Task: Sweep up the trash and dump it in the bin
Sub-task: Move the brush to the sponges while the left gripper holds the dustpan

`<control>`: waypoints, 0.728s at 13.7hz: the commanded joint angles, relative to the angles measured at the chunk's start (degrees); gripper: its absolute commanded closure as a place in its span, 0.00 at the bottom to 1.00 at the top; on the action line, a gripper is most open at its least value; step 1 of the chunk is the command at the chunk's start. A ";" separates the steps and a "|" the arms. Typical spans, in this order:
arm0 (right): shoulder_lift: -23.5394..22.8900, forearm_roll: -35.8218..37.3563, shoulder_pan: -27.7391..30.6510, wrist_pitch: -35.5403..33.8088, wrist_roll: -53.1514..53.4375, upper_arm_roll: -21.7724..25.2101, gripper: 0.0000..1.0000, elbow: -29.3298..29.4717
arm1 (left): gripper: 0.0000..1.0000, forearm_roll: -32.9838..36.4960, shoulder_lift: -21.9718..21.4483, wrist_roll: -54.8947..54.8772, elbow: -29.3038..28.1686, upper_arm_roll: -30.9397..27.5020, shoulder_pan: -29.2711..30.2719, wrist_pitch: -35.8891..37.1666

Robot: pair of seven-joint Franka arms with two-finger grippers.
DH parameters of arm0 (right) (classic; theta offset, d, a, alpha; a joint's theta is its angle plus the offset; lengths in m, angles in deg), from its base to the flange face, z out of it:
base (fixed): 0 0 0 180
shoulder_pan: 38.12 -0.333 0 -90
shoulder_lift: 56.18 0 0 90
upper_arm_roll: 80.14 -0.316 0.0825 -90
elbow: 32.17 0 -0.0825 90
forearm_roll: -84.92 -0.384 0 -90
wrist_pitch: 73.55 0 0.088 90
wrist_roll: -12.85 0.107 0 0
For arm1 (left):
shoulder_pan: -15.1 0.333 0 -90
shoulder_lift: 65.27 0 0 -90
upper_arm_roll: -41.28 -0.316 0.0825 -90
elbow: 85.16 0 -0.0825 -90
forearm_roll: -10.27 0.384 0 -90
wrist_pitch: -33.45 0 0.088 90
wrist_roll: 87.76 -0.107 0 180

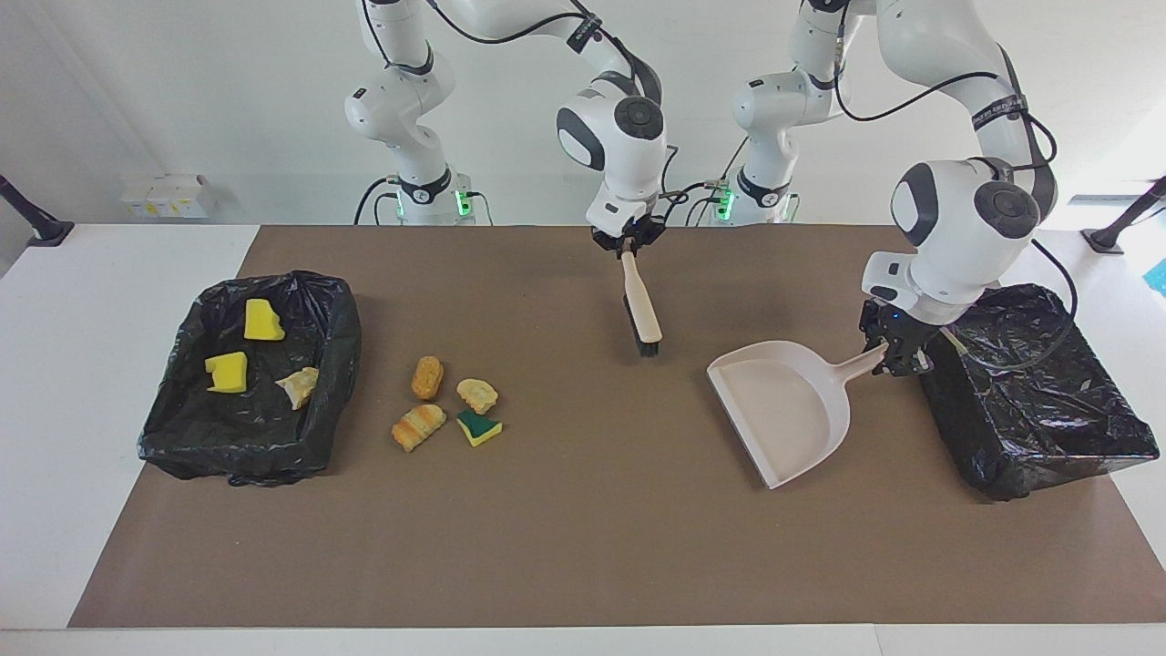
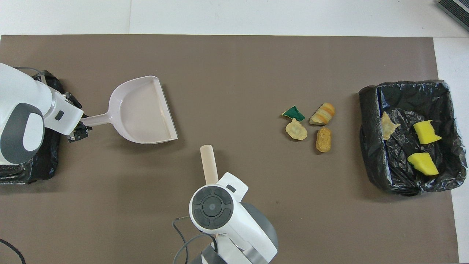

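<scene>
Brown mat (image 1: 583, 547), two bins (image 1: 264, 383), seven trash scraps (image 1: 426, 377), one dustpan (image 1: 788, 415)

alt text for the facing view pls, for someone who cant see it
Two robot arms over a brown mat: the right gripper holds a brush, the left gripper a dustpan. Four scraps lie beside a black-lined bin holding three more.
</scene>
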 commanded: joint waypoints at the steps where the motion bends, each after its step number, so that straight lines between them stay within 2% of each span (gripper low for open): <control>1: -0.24 0.83 0.59 -0.96 -1.13 -0.40 1.00 1.21 | 1.00 -0.85 -1.21 1.86 -1.69 -0.49 -2.80 -2.27; 10: 0.37 1.71 3.66 -3.42 -0.87 0.03 1.00 0.86 | 1.00 -0.94 -1.12 1.86 -2.04 -0.41 -5.63 -3.16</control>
